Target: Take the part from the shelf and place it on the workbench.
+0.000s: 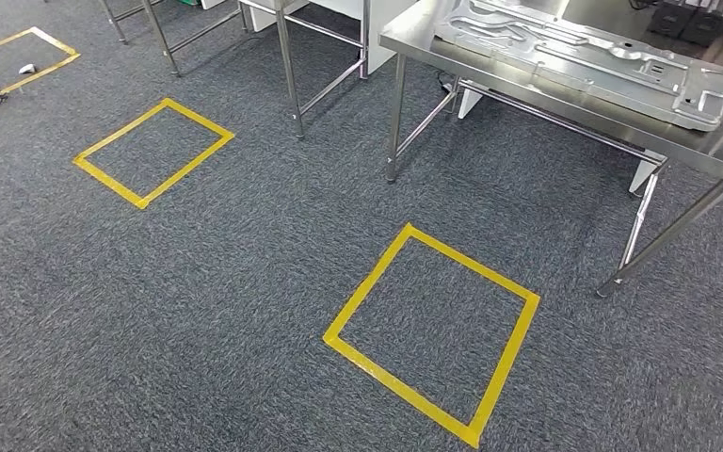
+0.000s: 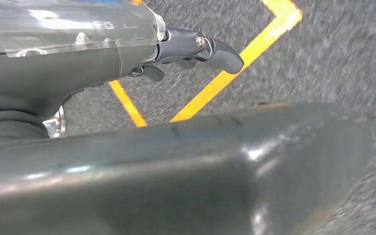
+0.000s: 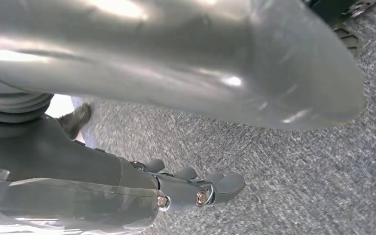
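Observation:
A flat stamped silver metal part point(image 1: 584, 56) lies on the steel workbench point(image 1: 412, 34) at the upper right of the head view. My left hand point(image 2: 196, 49) hangs over the grey carpet above a corner of yellow tape; its dark fingers are stretched out and hold nothing. My right hand point(image 3: 191, 188) also hangs over bare carpet, fingers apart and nothing in them. In both wrist views the thick grey thumb takes up much of the picture.
Yellow tape squares mark the carpet: one in front of the workbench point(image 1: 430, 331), one to the left point(image 1: 153, 151), and one at the far left point(image 1: 19, 59). The legs of a second steel table point(image 1: 287, 66) stand behind. The workbench legs point(image 1: 393, 122) reach the floor.

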{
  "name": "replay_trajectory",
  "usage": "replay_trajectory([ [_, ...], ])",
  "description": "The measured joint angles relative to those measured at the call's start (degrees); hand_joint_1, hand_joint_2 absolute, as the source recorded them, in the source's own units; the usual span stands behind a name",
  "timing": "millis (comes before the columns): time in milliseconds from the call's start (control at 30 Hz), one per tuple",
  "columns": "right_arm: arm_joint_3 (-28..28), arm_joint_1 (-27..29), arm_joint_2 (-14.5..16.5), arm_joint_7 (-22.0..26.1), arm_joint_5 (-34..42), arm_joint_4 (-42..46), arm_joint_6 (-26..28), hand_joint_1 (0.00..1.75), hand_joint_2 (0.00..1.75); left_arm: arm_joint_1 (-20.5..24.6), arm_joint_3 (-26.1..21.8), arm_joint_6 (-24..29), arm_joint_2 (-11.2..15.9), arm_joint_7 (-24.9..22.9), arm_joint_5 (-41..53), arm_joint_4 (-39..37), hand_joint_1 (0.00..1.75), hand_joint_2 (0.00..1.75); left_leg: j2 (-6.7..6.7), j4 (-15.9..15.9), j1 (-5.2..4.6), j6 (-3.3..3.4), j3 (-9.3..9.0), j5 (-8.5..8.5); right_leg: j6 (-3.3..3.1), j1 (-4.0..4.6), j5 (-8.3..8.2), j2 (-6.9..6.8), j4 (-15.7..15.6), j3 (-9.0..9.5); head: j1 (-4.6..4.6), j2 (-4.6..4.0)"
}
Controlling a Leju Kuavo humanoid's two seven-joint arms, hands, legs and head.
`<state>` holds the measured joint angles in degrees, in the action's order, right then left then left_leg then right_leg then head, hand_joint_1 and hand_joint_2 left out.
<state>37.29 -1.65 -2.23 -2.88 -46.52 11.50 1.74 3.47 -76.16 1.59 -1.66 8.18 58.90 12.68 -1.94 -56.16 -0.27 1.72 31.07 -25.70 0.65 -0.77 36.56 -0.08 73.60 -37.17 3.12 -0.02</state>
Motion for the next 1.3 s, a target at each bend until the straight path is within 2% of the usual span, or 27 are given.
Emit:
replay_trajectory([
  [33,0.00,0.03,0.00,0.00,-0.16,0.00,0.00,0.00,0.00,-0.08,-0.01,0.28,-0.03,0.40,0.01,0.00,0.00,0.00,-0.79,-0.17,-0.04,-0.02,0.02,-0.02,-0.05,0.00,-1.17,0.10,-0.54,0.03,0.00,0.00],
  [67,0.00,0.04,0.00,-0.01,-0.36,0.00,-0.01,0.00,0.00,-0.16,-0.02,0.48,-0.03,0.73,0.04,0.00,0.00,0.00,-1.62,-0.40,-0.04,-0.11,0.03,-0.08,-0.13,-0.05,-3.29,0.36,-3.34,1.18,0.01,0.00],
  [133,0.00,0.07,-0.02,-0.02,-0.73,-0.01,-0.12,0.00,0.00,-0.19,-0.03,0.84,-0.09,1.26,0.25,0.00,0.00,0.00,-3.11,-1.03,-0.08,-0.48,0.20,-0.33,-0.25,-0.17,-7.09,2.36,-11.07,4.54,0.00,0.00],
  [200,-0.02,-0.03,-0.04,-0.03,-1.26,-0.02,-0.37,0.00,0.00,-0.19,-0.03,1.29,-0.13,1.56,0.60,0.00,0.00,0.00,-4.18,-1.45,-0.13,-1.02,0.64,-0.50,-0.46,-0.16,-8.16,3.79,-14.73,6.09,0.00,0.00],
  [267,-0.30,-0.26,-0.04,-0.17,-2.54,-0.02,-0.66,0.00,0.00,-0.35,-0.03,1.49,-0.11,1.59,1.07,0.00,0.00,0.00,-5.18,-1.43,-0.04,-1.67,1.03,-0.39,-0.98,0.00,-8.19,2.96,-14.94,6.13,0.01,0.00],
  [300,-0.59,-0.33,-0.01,-0.31,-3.35,-0.02,-0.81,0.00,0.00,-0.44,-0.03,1.43,-0.11,1.57,1.39,0.00,0.00,0.00,-5.01,-1.64,0.03,-1.96,1.16,-0.51,-1.35,0.02,-8.31,2.33,-15.15,6.21,0.01,0.00],
  [367,-1.33,-0.21,0.06,-0.62,-4.94,-0.02,-1.04,0.00,0.00,-0.43,0.01,1.11,-0.03,1.54,2.00,0.00,0.00,0.00,-2.72,-4.42,0.04,-2.50,2.47,-2.32,-2.05,-0.02,-8.49,0.86,-15.57,6.35,0.01,0.00],
  [433,-2.14,0.14,0.10,-1.13,-6.64,-0.04,-1.04,0.00,0.00,-0.17,0.08,0.44,0.27,1.66,2.45,0.02,0.00,0.00,0.26,-11.70,0.13,-2.94,6.00,-6.17,-2.45,0.19,-8.43,-0.82,-15.66,6.34,0.01,0.00],
  [467,-2.59,0.25,0.10,-1.50,-7.56,-0.05,-1.00,0.00,0.00,-0.07,0.14,0.06,0.49,1.71,2.67,0.03,0.00,0.00,0.91,-15.54,0.25,-3.14,7.88,-7.72,-2.55,0.31,-8.36,-1.68,-15.64,6.31,0.01,0.00],
  [500,-3.07,0.28,0.14,-1.84,-8.44,-0.06,-0.98,0.00,0.00,-0.07,0.19,-0.31,0.73,1.71,2.86,0.03,0.00,0.00,1.25,-17.98,0.36,-3.26,9.07,-8.32,-2.60,0.40,-8.30,-2.50,-15.63,6.31,0.01,0.00],
  [533,-3.55,0.23,0.18,-2.12,-9.19,-0.07,-0.96,0.00,0.00,-0.11,0.22,-0.61,0.95,1.68,3.00,0.04,0.00,0.00,1.46,-18.17,0.44,-3.30,9.14,-7.75,-2.61,0.45,-8.22,-3.23,-15.63,6.34,0.01,0.00],
  [567,-4.02,0.16,0.27,-2.29,-9.89,-0.07,-0.98,0.00,0.00,-0.14,0.25,-0.83,1.14,1.60,3.06,0.04,0.00,0.00,1.77,-15.93,0.48,-3.25,7.98,-6.19,-2.57,0.49,-8.14,-3.93,-15.62,6.45,0.01,0.00],
  [600,-4.53,0.06,0.39,-2.37,-10.58,-0.07,-1.05,0.00,0.00,-0.12,0.25,-0.99,1.36,1.49,3.03,0.04,0.00,0.00,2.53,-11.81,0.44,-3.05,5.79,-4.12,-2.51,0.53,-8.03,-4.64,-15.63,6.62,0.01,0.00],
  [667,-5.64,-0.11,0.67,-2.41,-12.01,-0.07,-1.34,0.00,0.00,0.08,0.25,-1.09,1.72,1.25,2.74,0.08,0.00,0.00,4.91,-3.98,0.00,-2.33,1.75,-1.41,-2.15,0.70,-7.74,-5.89,-15.61,7.04,0.01,0.00],
  [733,-6.63,-0.38,0.98,-2.41,-12.91,-0.08,-1.81,0.00,0.00,0.17,0.25,-0.90,1.98,1.13,2.55,0.14,0.00,0.00,5.80,-1.39,-0.49,-1.65,0.62,-1.03,-1.59,0.73,-7.54,-6.92,-15.65,7.34,0.01,0.00],
  [800,-7.22,-0.83,1.42,-2.42,-13.04,-0.08,-2.08,0.00,0.00,-0.05,0.27,-0.74,2.16,1.09,2.94,0.21,0.00,0.00,4.48,-0.81,-0.42,-1.12,0.42,-0.61,-0.95,0.57,-7.39,-7.60,-15.77,7.75,0.01,0.00],
  [833,-7.36,-0.92,1.63,-2.42,-12.89,-0.08,-2.04,0.00,0.00,-0.15,0.33,-0.75,2.24,1.02,3.28,0.25,0.00,0.00,3.85,-0.32,-0.26,-0.78,0.08,-0.29,-0.65,0.49,-6.91,-6.68,-15.27,7.76,0.01,0.00],
  [867,-7.43,-0.91,1.87,-2.39,-12.66,-0.08,-1.91,0.00,0.00,-0.15,0.41,-0.82,2.32,0.95,3.64,0.27,0.00,0.00,3.18,0.18,-0.07,-0.48,-0.23,0.06,-0.41,0.42,-5.81,-5.07,-13.71,7.21,0.01,0.00],
  [933,-7.44,-0.67,2.28,-2.29,-12.05,-0.15,-1.56,0.00,0.00,0.06,0.59,-1.11,2.49,0.87,4.22,0.30,0.00,0.00,1.82,0.58,0.05,-0.08,-0.42,0.45,-0.13,0.21,-2.20,-1.27,-7.11,4.04,0.01,0.00],
  [967,-7.43,-0.57,2.48,-2.25,-11.79,-0.19,-1.38,0.00,0.00,0.18,0.64,-1.32,2.58,0.92,4.44,0.31,0.00,0.00,1.04,0.55,0.00,-0.01,-0.29,0.50,-0.05,0.12,-0.57,-0.41,-3.21,1.97,0.01,0.00],
  [1000,-7.40,-0.48,2.60,-2.23,-11.58,-0.22,-1.21,0.00,0.00,0.22,0.67,-1.59,2.66,1.01,4.62,0.31,0.00,0.00,0.26,0.48,-0.04,0.00,-0.23,0.50,0.05,0.05,0.14,-0.09,-0.41,0.39,0.01,0.00],
  [1033,-7.35,-0.37,2.70,-2.23,-11.38,-0.24,-1.03,0.00,0.00,0.19,0.71,-1.91,2.76,1.14,4.82,0.31,0.00,0.00,-0.59,0.37,-0.04,-0.03,-0.20,0.48,0.13,0.00,-0.41,0.02,0.35,-0.26,0.01,0.00],
  [1067,-7.27,-0.28,2.77,-2.23,-11.17,-0.24,-0.80,0.00,0.00,0.16,0.79,-2.27,2.89,1.29,5.05,0.31,0.00,0.00,-1.44,0.17,0.00,-0.12,-0.20,0.42,0.18,-0.08,-2.07,0.13,-1.14,0.17,0.01,0.00],
  [1100,-7.13,-0.21,2.82,-2.23,-10.93,-0.24,-0.50,0.00,0.00,0.14,0.93,-2.71,3.01,1.47,5.28,0.31,0.00,0.00,-2.31,-0.11,0.08,-0.30,-0.20,0.30,0.21,-0.21,-4.52,0.60,-4.70,1.62,0.01,0.00],
  [1167,-6.75,-0.06,2.94,-2.25,-10.60,-0.28,0.16,0.00,0.00,0.24,1.35,-3.53,3.23,1.77,5.70,0.31,0.00,0.00,-3.83,-0.87,0.15,-0.89,0.13,-0.09,0.10,-0.48,-7.85,2.96,-12.06,4.75,0.01,0.00],
  [1233,-6.37,-0.11,3.10,-2.26,-10.51,-0.33,0.76,0.00,0.00,0.31,1.76,-4.09,3.37,1.94,5.87,0.31,0.00,0.00,-4.89,-1.31,0.16,-1.61,0.75,-0.32,-0.35,-0.41,-8.35,4.16,-14.79,5.80,0.01,0.00],
  [1300,-6.04,-0.33,3.31,-2.27,-10.53,-0.35,1.06,0.00,0.00,0.18,1.96,-4.33,3.42,2.00,5.87,0.31,0.00,0.00,-5.56,-1.36,0.31,-2.29,1.06,-0.31,-1.14,-0.23,-8.50,2.87,-15.06,5.86,0.01,0.00],
])
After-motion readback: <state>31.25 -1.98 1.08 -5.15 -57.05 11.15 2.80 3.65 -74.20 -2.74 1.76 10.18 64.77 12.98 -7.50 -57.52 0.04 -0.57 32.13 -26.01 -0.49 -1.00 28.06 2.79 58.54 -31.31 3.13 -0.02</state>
